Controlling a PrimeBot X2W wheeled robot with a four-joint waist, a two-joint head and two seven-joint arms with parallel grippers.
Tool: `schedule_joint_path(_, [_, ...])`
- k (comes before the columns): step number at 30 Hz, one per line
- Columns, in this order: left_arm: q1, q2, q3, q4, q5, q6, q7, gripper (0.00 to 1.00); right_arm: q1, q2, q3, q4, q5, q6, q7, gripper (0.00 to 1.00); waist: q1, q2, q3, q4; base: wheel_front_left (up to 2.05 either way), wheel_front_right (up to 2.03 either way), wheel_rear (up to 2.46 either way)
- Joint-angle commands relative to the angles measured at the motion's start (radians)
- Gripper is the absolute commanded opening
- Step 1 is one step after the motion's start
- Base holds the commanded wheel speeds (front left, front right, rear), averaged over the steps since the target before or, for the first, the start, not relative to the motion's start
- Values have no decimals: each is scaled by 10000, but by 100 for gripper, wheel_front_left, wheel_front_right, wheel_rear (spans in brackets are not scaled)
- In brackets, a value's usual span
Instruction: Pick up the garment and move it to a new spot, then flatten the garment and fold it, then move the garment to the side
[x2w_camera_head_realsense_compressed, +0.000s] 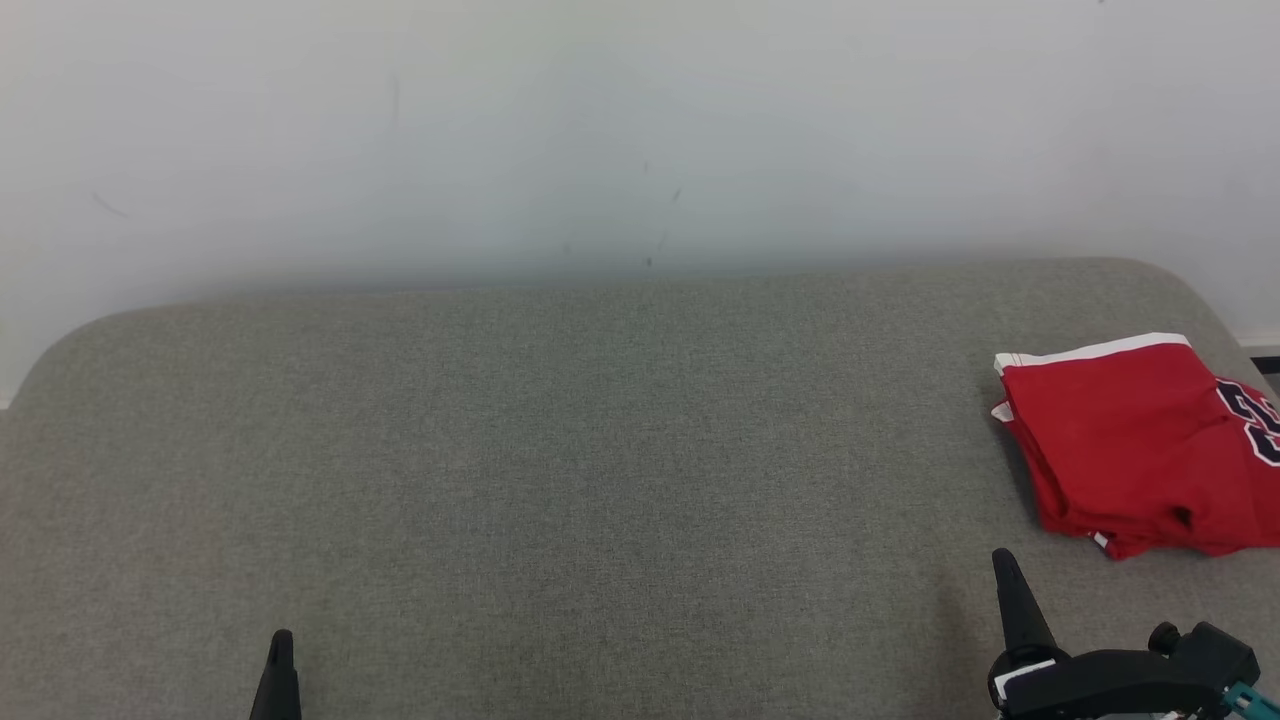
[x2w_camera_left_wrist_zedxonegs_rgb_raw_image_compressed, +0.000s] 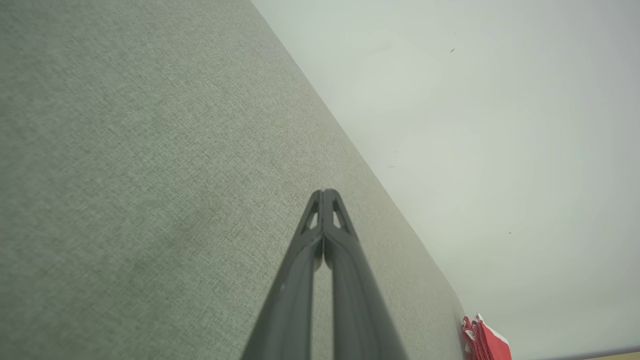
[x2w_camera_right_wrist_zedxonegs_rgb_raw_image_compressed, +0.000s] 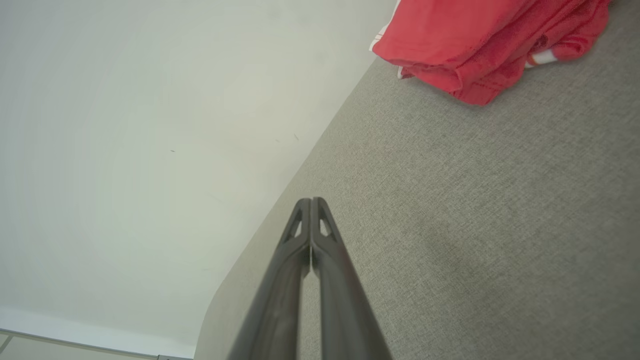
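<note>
head view: folded red garment (x2w_camera_head_realsense_compressed: 1130, 450) shows dark, cut-off numerals (x2w_camera_head_realsense_compressed: 1256, 422).

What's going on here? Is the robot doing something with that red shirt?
Right now the robot isn't holding anything. The red garment lies folded near the right edge of the grey padded surface. The left gripper and the right gripper are over bare grey fabric, both with jaws shut and empty. The right one is nearer the garment but apart from it. The folding looks done.
</note>
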Motion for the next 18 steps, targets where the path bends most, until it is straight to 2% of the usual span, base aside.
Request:
schedule_joint_path(1, [-260,37,40,-110,-341,-72,51,0,-220,-5,-23,-124,308,6,42,0,-1,-1,8,1,0,0,0])
schedule_joint_path(18, [-572,40,93,-96,-2113,-89,504,0,-436,-5,-75,-118,2173,7,378,0,-1,-1,109,15,0,0,0])
